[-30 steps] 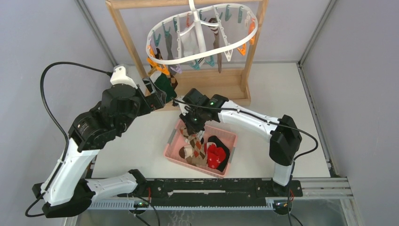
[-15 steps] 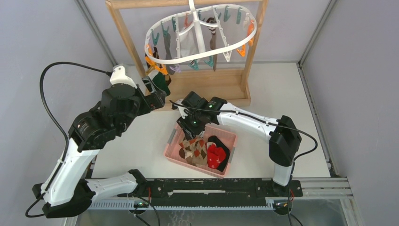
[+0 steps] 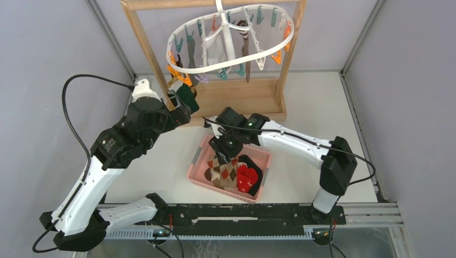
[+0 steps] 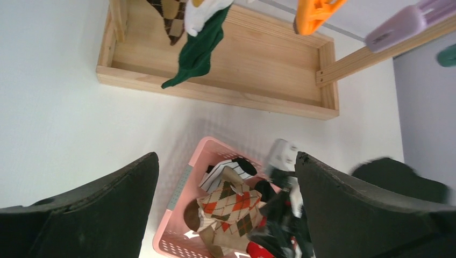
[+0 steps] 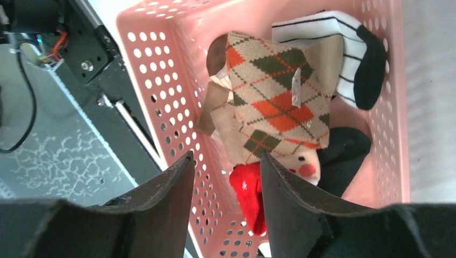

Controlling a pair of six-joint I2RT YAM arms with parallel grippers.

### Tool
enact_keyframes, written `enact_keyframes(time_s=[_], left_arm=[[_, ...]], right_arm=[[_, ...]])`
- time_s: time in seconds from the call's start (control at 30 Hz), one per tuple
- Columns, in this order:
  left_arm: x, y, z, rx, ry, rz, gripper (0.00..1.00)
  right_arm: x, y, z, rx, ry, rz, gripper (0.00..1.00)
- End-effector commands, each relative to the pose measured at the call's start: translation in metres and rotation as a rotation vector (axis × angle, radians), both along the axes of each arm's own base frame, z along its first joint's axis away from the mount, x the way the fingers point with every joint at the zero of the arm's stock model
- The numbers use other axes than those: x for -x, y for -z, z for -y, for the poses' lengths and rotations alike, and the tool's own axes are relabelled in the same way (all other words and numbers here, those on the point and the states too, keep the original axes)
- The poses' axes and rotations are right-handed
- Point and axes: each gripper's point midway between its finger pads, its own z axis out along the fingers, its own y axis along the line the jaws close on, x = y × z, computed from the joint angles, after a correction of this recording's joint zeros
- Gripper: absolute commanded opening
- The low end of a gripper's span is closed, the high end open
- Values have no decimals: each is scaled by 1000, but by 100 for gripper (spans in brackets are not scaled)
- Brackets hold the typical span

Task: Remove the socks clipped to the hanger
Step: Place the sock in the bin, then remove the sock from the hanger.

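Found the pink basket low at the centre of the top view, on the white table, nearest the arm bases. Counted in it an argyle sock on top, a white black-striped sock at the upper right of the right wrist view, a red sock at the bottom centre and a black sock beside the red. Noted the right fingers just above the socks in the basket, parted, with nothing between them.

Further up and left of centre, noted the left fingers spread wide and empty, raised above the table, just beside a green sock hanging down. In the left wrist view, saw the same green sock at top centre, a hanging argyle sock next to it, and an orange clip and a purple clip at the upper right.

Behind, at the top of the top view, saw the wooden frame carrying the white hanger, with a white sock and a dark sock clipped under it among teal and orange clips.
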Motion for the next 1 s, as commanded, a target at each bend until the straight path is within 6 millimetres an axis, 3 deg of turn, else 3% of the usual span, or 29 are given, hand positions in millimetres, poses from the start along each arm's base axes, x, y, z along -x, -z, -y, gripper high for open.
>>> enact_keyframes(time_s=[0.0, 0.2, 0.4, 0.97], left_arm=[[-12, -2, -4, 22, -20, 61, 100], [-32, 19, -3, -16, -30, 91, 100], [-53, 26, 1, -59, -28, 132, 98], [-102, 68, -9, -165, -1, 133, 94]], right_arm=[[4, -41, 6, -129, 45, 9, 56], [12, -56, 18, -167, 53, 10, 56], [14, -64, 26, -179, 64, 9, 56], [19, -62, 42, -171, 99, -9, 56]])
